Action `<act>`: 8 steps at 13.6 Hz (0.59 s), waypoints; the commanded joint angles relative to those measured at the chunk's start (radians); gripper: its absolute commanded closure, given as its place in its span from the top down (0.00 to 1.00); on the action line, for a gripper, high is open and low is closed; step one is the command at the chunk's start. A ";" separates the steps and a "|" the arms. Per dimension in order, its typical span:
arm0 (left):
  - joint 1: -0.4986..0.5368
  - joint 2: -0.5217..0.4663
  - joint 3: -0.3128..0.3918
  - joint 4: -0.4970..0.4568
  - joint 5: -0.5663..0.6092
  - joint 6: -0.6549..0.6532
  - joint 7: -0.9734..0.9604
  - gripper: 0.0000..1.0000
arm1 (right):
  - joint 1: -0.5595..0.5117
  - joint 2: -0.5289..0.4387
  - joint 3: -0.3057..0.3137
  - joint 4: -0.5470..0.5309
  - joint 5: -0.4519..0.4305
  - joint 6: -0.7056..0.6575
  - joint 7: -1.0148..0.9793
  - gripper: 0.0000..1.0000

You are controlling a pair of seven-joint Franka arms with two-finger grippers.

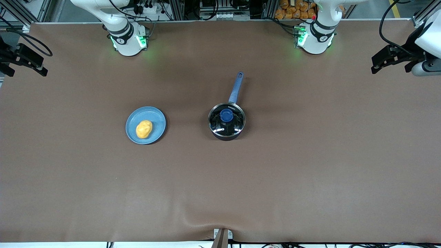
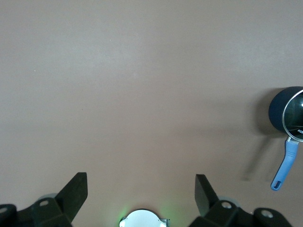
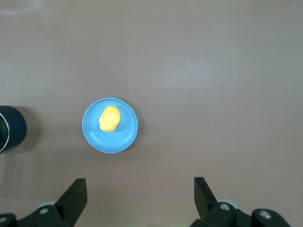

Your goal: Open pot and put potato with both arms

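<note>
potato [image 1: 144,129] on plate [image 1: 156,119] | pot [image 1: 226,121] lidded | only wrist views show jaws spread

The pot [image 3: 9,128] is cut off at the right wrist view's edge, and partly at the left wrist view's too. The glass lid [image 1: 226,117] hides its inside. In the front view, both tools sit half out of frame.

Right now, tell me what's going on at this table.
Nothing is being handled yet. The pot sits mid-table with its lid on. The potato lies on a plate toward the right arm's end. The left gripper and right gripper both hang open above the table, waiting.
</note>
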 commanded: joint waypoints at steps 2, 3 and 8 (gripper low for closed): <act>0.020 0.016 0.006 0.027 0.007 -0.023 0.021 1.00 | -0.017 0.006 0.011 0.014 0.014 -0.012 -0.011 1.00; 0.018 0.025 0.006 0.044 0.016 -0.023 0.020 1.00 | -0.017 0.006 0.011 0.014 0.014 -0.012 -0.011 1.00; 0.017 0.032 0.004 0.044 0.013 -0.023 0.024 1.00 | -0.017 0.006 0.011 0.014 0.014 -0.017 -0.012 1.00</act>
